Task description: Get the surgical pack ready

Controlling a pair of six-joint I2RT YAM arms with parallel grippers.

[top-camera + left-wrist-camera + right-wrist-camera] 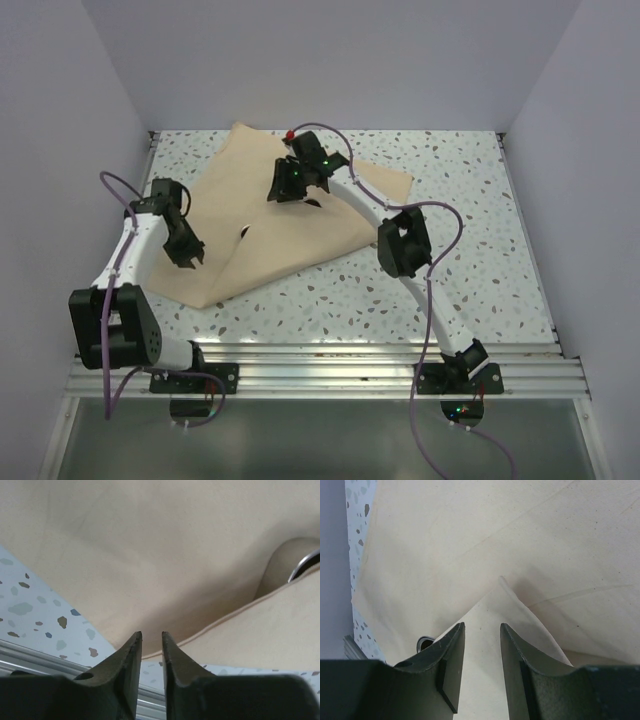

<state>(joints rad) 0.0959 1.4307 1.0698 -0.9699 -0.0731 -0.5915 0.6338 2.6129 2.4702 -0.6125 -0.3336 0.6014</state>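
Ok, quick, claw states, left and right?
Left claw: nearly closed, empty.
Right claw: open, over a fold of the wrap sheet, not gripping.

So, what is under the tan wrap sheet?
Under the wrap sheet, the left wrist view shows only a curved shiny metal edge in a gap between folds. Everything else beneath is covered, so what the edge belongs to cannot be seen.

High rear view looking down, wrist views close over wrap sheet, seemingly shared
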